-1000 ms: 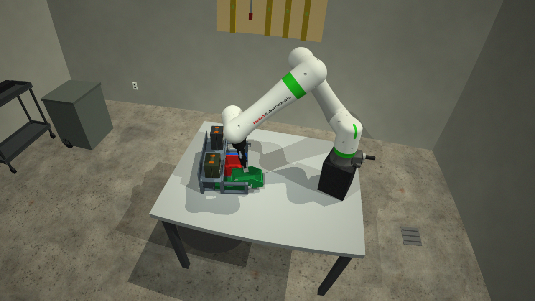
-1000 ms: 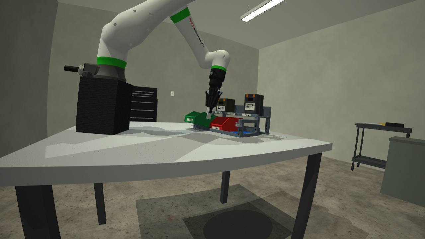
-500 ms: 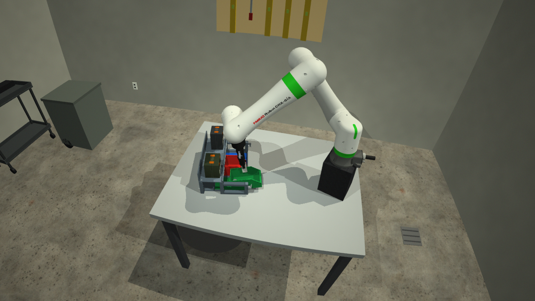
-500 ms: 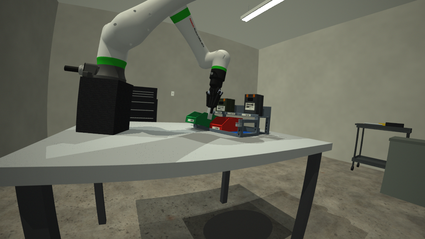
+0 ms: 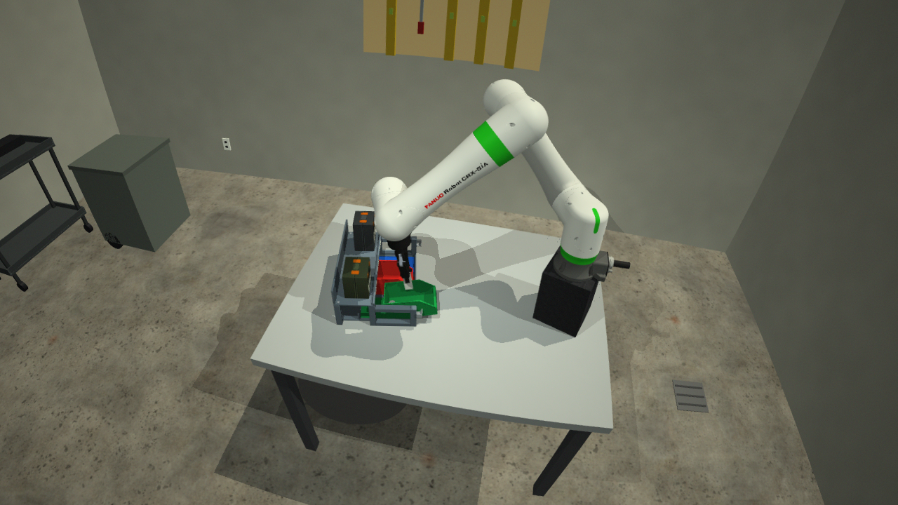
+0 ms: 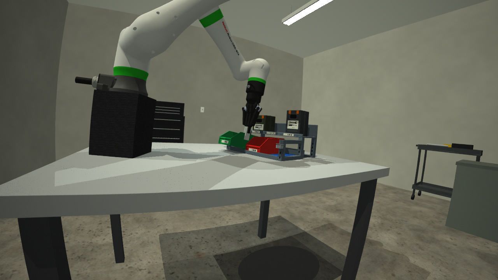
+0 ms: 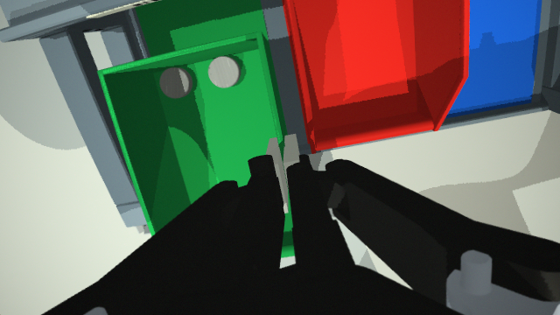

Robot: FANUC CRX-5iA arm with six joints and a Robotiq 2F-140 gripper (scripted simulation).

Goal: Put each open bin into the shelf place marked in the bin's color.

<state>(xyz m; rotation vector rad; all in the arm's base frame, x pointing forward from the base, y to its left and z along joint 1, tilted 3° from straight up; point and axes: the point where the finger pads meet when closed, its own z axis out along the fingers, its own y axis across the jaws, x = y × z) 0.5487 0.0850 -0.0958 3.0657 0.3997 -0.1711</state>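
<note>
The green bin [image 5: 426,294] [image 6: 238,140] [image 7: 236,118] hangs in my gripper [image 5: 407,284] [image 6: 247,133] [image 7: 286,154], which is shut on its side wall nearer the red bin. Its front end looks raised and reaches out past the shelf's front lip; its rear is over the green mark [image 7: 214,24]. Two round parts [image 7: 176,82] [image 7: 224,72] lie near its rear wall. The red bin [image 5: 390,271] [image 6: 266,144] [image 7: 367,52] stands in the shelf, front out, behind the lip; it hides its mark. My fingers hide the green bin's front in the wrist view.
The shelf's side frame [image 5: 394,308] [image 7: 92,118] runs close beside the green bin. Two tool cases [image 5: 356,279] [image 5: 363,232] stand on the upper board behind. The blue mark [image 7: 503,66] shows beyond the red bin.
</note>
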